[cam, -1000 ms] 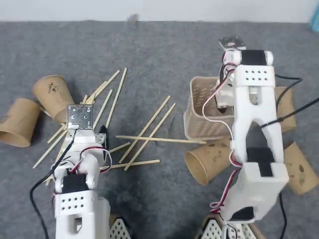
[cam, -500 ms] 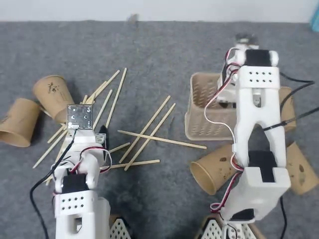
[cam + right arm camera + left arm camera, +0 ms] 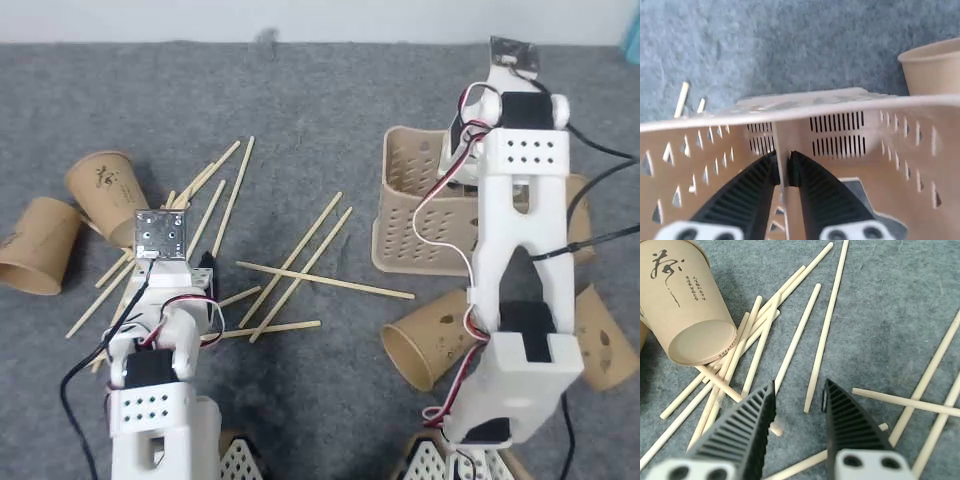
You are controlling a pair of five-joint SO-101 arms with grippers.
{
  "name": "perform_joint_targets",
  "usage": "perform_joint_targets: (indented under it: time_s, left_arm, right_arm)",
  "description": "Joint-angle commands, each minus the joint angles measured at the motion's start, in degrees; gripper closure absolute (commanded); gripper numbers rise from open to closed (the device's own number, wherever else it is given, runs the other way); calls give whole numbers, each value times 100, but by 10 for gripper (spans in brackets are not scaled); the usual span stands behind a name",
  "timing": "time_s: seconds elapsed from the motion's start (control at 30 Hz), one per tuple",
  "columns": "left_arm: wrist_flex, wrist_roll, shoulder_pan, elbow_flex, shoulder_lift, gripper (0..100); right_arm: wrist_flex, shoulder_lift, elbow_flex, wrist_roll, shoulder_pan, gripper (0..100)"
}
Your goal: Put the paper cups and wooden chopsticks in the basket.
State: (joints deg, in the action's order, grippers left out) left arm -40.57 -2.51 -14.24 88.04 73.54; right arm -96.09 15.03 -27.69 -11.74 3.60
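Wooden chopsticks [image 3: 290, 270] lie scattered over the grey carpet at the centre left. My left gripper [image 3: 799, 390] hovers open just above several chopsticks [image 3: 795, 340], next to a paper cup [image 3: 687, 305] lying on its side. Two cups [image 3: 105, 190] lie at the far left in the high view. The tan slotted basket [image 3: 425, 235] stands at the right, tilted. My right gripper [image 3: 782, 167] is shut on a wall of the basket [image 3: 840, 135]. One cup [image 3: 430, 340] lies in front of the basket, and others [image 3: 600, 335] lie to its right.
The right arm [image 3: 520, 250] stretches over the basket and hides part of it. A cup rim [image 3: 935, 65] shows just beyond the basket wall in the right wrist view. Bare carpet runs along the far side.
The right arm has reached farther back, pulling the basket with it and tilting it. The cup in front of the basket has shifted a little to the right. The left arm has kept still.
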Motion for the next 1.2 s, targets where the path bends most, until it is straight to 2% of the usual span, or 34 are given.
perform_joint_targets:
  time_s: [0.0,0.3,0.5,0.7,0.9,1.07,1.17]
  left_arm:
    - [141,-44,-18,-22,79,859]
    - [141,-44,-18,-22,79,859]
    - [141,-44,-18,-13,79,859]
    - [141,-44,-18,-13,79,859]
    - [141,-44,-18,-13,79,859]
    - [141,-44,-9,-13,79,859]
    - [149,-44,-9,-13,79,859]
  right_arm:
    - [180,4,-290,-132,40,992]
    - [-101,75,-1582,-826,154,992]
    - [-101,154,-1626,-914,505,992]
    - [-92,760,-1662,-448,778,981]
    - [-92,910,-1662,-457,752,876]
    - [-312,901,-2048,-378,778,876]
    - [-611,963,-2567,79,945,876]
